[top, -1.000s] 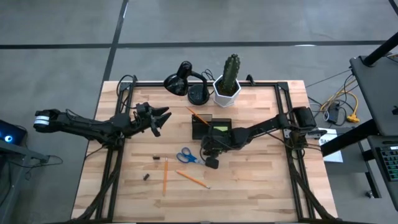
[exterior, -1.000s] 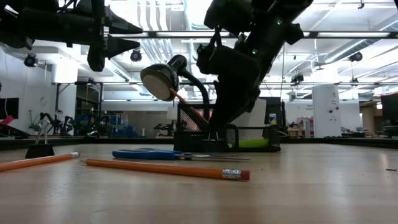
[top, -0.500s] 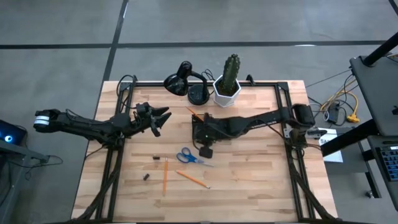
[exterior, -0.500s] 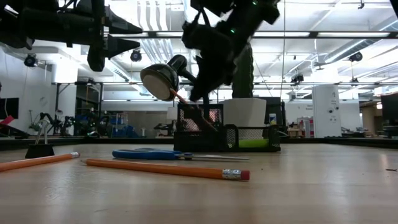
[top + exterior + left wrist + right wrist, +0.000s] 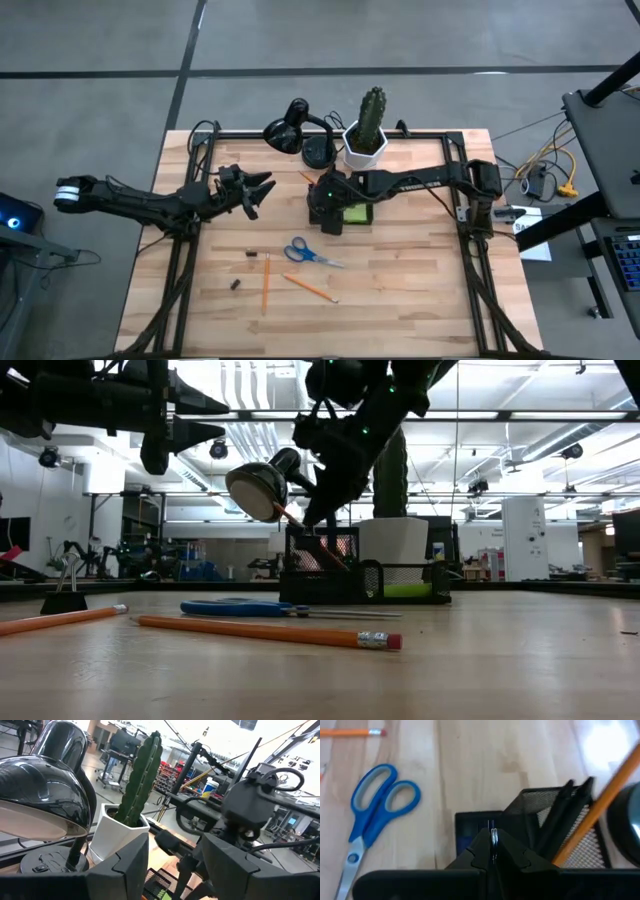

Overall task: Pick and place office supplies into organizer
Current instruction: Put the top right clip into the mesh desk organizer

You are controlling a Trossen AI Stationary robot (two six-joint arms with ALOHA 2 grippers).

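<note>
While the left gripper [image 5: 258, 190] hangs with its jaws wide and empty over the table's left half, the right gripper [image 5: 331, 216] sits above the black organizer [image 5: 352, 214], jaws pinched shut on a small metal clip [image 5: 493, 838]. An orange pencil [image 5: 592, 814] and dark pens [image 5: 560, 815] stand in the organizer's mesh cup. The blue scissors [image 5: 306, 252] and two pencils [image 5: 266, 282] lie on the wood nearer the front.
</note>
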